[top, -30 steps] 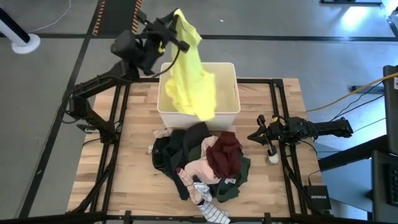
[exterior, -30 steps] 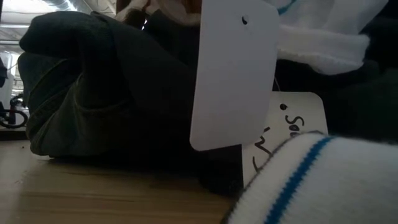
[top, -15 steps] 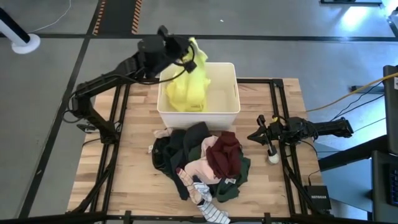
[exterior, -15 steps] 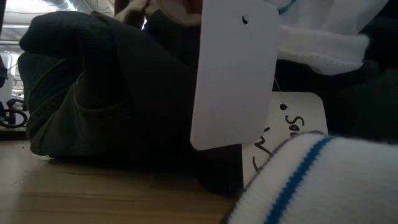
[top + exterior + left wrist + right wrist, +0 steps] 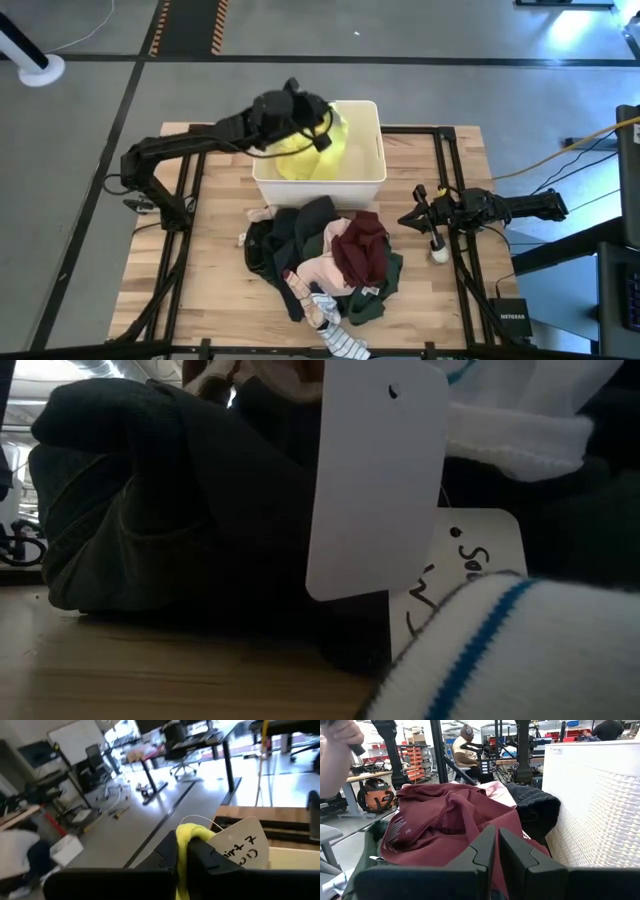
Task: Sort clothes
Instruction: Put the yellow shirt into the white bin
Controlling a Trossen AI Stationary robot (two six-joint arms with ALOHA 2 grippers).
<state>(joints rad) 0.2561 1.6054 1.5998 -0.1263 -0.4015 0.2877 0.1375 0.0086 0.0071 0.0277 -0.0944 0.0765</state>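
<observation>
My left gripper [image 5: 322, 128] is over the white bin [image 5: 375, 150] at the table's far side, shut on the bright yellow garment [image 5: 292, 165], which lies bunched inside the bin. In the left wrist view the yellow fabric [image 5: 183, 851] runs between my fingers, with a white paper tag [image 5: 240, 845] beside it. The other clothes lie in a pile [image 5: 325, 262] in front of the bin: black, dark green, pale pink, maroon [image 5: 360, 250] and striped [image 5: 345, 342]. My right gripper [image 5: 406, 218] is shut and empty at the table's right, level with the pile. My left gripper pinches a fold of the yellow garment [image 5: 184, 837] between its two fingers. The fingers reach in nearly level from the table's left. The garment hangs below them into the bin, its lower part [image 5: 290, 168] bunched on the bin's floor.
A small white ball [image 5: 440, 255] lies under the right arm near the table's right edge. The maroon garment [image 5: 440, 820] and the bin's wall [image 5: 595, 805] stand just ahead of my right gripper. In the low view a dark garment [image 5: 170, 510] and paper tags [image 5: 380, 480] fill the picture.
My left gripper has gone down and toward the table's right and near side, from above the bin's far left corner to low over the bin. The yellow garment, which hung spread out over the bin, has sunk into it and bunched up.
</observation>
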